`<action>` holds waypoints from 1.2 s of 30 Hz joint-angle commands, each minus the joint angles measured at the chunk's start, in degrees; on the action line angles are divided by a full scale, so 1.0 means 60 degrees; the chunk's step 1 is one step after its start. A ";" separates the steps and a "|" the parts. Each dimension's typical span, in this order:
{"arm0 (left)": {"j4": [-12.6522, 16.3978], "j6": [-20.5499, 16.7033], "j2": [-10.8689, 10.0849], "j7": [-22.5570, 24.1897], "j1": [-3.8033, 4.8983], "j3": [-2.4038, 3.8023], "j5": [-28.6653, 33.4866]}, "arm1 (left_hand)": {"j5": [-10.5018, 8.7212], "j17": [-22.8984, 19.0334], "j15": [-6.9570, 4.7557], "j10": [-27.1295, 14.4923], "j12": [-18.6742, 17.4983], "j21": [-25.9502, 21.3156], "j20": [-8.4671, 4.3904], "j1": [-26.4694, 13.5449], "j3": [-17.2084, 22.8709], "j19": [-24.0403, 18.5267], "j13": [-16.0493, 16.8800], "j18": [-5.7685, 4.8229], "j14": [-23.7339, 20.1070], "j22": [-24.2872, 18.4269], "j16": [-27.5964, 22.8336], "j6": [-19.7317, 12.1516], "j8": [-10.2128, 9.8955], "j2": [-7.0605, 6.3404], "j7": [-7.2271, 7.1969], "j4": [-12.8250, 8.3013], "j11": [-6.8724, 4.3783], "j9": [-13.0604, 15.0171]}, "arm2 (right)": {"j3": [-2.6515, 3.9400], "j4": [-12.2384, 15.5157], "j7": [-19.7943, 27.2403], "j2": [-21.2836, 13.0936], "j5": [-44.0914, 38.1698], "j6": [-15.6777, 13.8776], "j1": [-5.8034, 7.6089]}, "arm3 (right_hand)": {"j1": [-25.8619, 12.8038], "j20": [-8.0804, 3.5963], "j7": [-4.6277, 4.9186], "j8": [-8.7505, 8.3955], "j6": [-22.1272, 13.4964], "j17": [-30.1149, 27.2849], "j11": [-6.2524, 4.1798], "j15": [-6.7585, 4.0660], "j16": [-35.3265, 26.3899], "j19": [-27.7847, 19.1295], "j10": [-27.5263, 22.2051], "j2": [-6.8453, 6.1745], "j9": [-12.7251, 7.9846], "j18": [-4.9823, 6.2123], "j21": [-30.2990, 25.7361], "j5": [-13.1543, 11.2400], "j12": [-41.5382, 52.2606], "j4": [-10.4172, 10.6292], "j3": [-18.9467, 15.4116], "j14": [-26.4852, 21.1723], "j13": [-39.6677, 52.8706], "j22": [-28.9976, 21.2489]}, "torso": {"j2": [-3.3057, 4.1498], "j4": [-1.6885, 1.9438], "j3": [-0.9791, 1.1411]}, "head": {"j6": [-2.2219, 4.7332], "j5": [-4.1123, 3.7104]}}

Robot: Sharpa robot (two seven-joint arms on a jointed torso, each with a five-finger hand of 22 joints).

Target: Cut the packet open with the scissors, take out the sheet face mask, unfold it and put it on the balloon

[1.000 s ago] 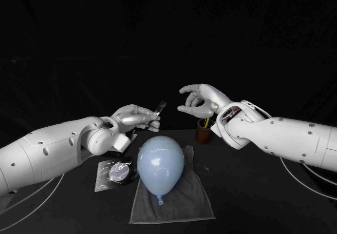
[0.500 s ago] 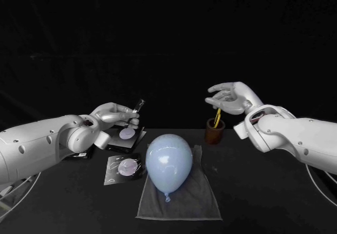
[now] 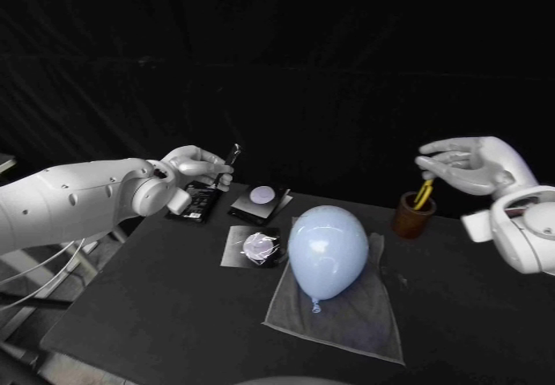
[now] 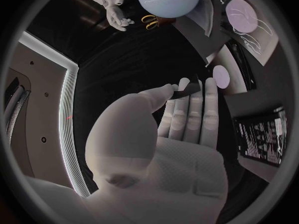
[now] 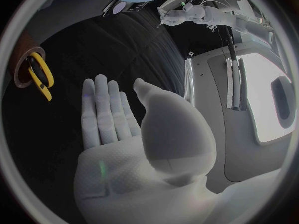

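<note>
The pale blue balloon (image 3: 327, 250) lies on a grey towel (image 3: 347, 313) in the middle of the table. Left of it lies the packet (image 3: 254, 246), flat, with pale mask material showing on it. My left hand (image 3: 196, 164) is raised at the left above the black boxes and pinches a thin dark strip (image 3: 235, 152) between thumb and fingers. Yellow-handled scissors (image 3: 424, 192) stand in a brown cup (image 3: 413, 216) right of the balloon. My right hand (image 3: 474, 164) hovers just above and right of the cup, holding nothing; the right wrist view shows its fingers (image 5: 102, 109) stretched out.
Two black boxes sit at the back left: one with printed text (image 3: 203, 200) and one with a round pale label (image 3: 261, 202). The table's left edge (image 3: 110, 249) runs diagonally below my left arm.
The head camera has shifted. My left hand has carried the strip out to the left, away from the balloon. My right hand has drifted right, its fingertips now above the cup.
</note>
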 commanded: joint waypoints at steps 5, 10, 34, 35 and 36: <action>-0.0320 -0.0730 -0.0406 -0.0066 -0.0182 -0.0075 -0.0893 | 0.0042 0.0815 -0.0228 0.0094 -0.0013 0.1741 -0.0430 -0.0060 -0.0397 -0.0567 -0.0018 -0.0151 0.0094 0.1353 0.1178 0.0212 -0.0227 0.0270 -0.0061 -0.0224 -0.0101 0.0084 | -0.0006 -0.0084 0.0178 0.0032 0.0277 0.0416 -0.0053 | 0.0098 0.0009 0.0024 -0.0064 0.0140 -0.0031 0.0002 0.0017 -0.0114 0.0082 0.0113 0.0000 -0.0032 0.0145 -0.0090 0.0012 -0.0130 0.0093 -0.0009 0.0089 -0.0140 -0.0052 | -0.0015 0.0021 0.0034 | -0.0336 0.1202; -0.0458 -0.0969 -0.0538 -0.0292 -0.0491 -0.0119 -0.1201 | 0.0045 0.1455 -0.0297 0.0109 -0.0010 0.3145 -0.0569 -0.0209 -0.0232 -0.1401 -0.0012 -0.0262 -0.0198 0.2519 0.2138 0.0300 -0.0325 0.0282 -0.0092 -0.0279 -0.0116 0.0001 | -0.0017 -0.0151 0.0115 0.0096 0.0288 0.0507 -0.0107 | 0.0075 0.0025 0.0047 -0.0108 0.0170 -0.0055 0.0026 0.0040 -0.0207 0.0079 0.0125 0.0004 -0.0064 0.0140 -0.0148 0.0011 -0.0218 0.0146 -0.0028 0.0078 -0.0261 -0.0104 | -0.0036 0.0023 0.0052 | -0.0395 0.1448; -0.0150 0.1011 -0.0860 -0.1988 -0.1786 -0.0141 -0.3121 | 0.0044 0.2526 -0.0424 0.0016 0.0027 0.4835 -0.0505 -0.0449 -0.0102 -0.2013 0.0027 -0.0040 -0.0370 0.3839 0.4079 0.0342 -0.0303 0.0038 -0.0065 -0.0308 -0.0149 0.0056 | -0.0060 -0.0451 -0.0074 0.0111 0.0300 0.0695 -0.0250 | 0.0063 0.0046 0.0089 -0.0155 0.0200 -0.0078 0.0061 0.0068 -0.0304 0.0066 0.0127 -0.0002 -0.0097 0.0137 -0.0215 0.0011 -0.0301 0.0187 -0.0066 0.0060 -0.0379 -0.0161 | -0.0019 0.0033 0.0020 | -0.0425 0.1513; -0.0167 0.1418 -0.0885 -0.2201 -0.1793 -0.0140 -0.3311 | 0.0043 0.2537 -0.0426 0.0017 0.0034 0.4836 -0.0497 -0.0447 -0.0120 -0.2026 0.0033 -0.0037 -0.0386 0.3842 0.4100 0.0342 -0.0296 0.0023 -0.0069 -0.0315 -0.0151 0.0062 | -0.0062 -0.0467 -0.0075 0.0114 0.0306 0.0698 -0.0263 | 0.0063 0.0046 0.0089 -0.0155 0.0200 -0.0078 0.0061 0.0068 -0.0304 0.0066 0.0127 -0.0002 -0.0097 0.0137 -0.0215 0.0011 -0.0301 0.0187 -0.0066 0.0060 -0.0379 -0.0161 | -0.0020 0.0037 0.0019 | -0.0439 0.1509; -0.0192 0.1760 -0.0899 -0.2384 -0.1796 -0.0140 -0.3494 | 0.0043 0.2558 -0.0406 -0.0002 0.0037 0.4804 -0.0459 -0.0526 -0.0179 -0.2067 0.0041 -0.0049 -0.0426 0.3827 0.4141 0.0330 -0.0284 0.0015 -0.0078 -0.0250 -0.0143 0.0076 | -0.0063 -0.0479 -0.0077 0.0119 0.0310 0.0701 -0.0272 | 0.0063 0.0046 0.0089 -0.0155 0.0200 -0.0078 0.0061 0.0068 -0.0304 0.0066 0.0127 -0.0002 -0.0097 0.0137 -0.0215 0.0011 -0.0301 0.0187 -0.0066 0.0060 -0.0379 -0.0161 | -0.0018 0.0038 0.0022 | -0.0444 0.1507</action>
